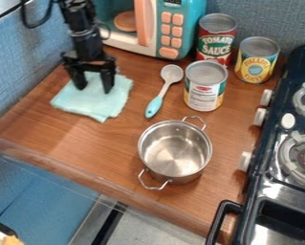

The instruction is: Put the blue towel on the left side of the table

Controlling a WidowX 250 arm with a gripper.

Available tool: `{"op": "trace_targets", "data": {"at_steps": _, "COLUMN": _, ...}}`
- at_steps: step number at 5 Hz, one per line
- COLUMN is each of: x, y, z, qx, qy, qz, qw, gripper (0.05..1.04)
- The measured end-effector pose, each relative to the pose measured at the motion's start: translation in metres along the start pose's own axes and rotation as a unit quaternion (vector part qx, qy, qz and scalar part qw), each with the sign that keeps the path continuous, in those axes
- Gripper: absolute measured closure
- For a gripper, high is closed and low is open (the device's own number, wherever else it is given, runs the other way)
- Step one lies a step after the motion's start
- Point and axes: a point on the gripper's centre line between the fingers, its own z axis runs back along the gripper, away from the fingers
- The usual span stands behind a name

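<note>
tabletop (52,129): brown wood grain, runs under the tool and out to the right of it.

stove (269,139): dark body, well apart from the tool, along the tabletop's right side. burners on top, black handle at its near end.

toy microwave (191,19): teal, just beyond the tool and off to its right. pink door handle, pink buttons, door side facing the tabletop.

arm (84,38): black, comes in from the top edge, hangs straight down above the tool.

pot (177,153): shiny metal, upright, two loop handles, no lid. nearer the camera than the tool and right of it.

blue towel (103,107): pale blue, folded, lying flattish on the tabletop directly below the tool. its near part sticks out toward the camera past the fingertips.

tool (94,89): released, two fingers spread well apart, pointing down at the towel's far part. can't tell if the tips touch cloth.

cans: three, upright, right of the tool. white-labelled can (204,91) closest to it, red can (215,45) behind that, yellow can (255,62) furthest right.

spoon (161,93): gray head, blue handle, flat between the towel and the white-labelled can. head away from the camera.
</note>
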Motion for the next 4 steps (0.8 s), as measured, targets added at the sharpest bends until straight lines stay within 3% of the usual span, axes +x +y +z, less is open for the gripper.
{"op": "trace_targets", "data": {"at_steps": 2, "x": -0.052, "y": 0.025, "z": -0.001, "qx": 0.005, "qy": 0.019, "qz": 0.006, "qw": 0.9998, "gripper": 0.084}}
{"op": "trace_targets", "data": {"at_steps": 4, "x": -0.062, "y": 0.022, "z": -0.002, "qx": 0.014, "qy": 0.011, "qz": 0.003, "qw": 0.9998, "gripper": 0.084}}
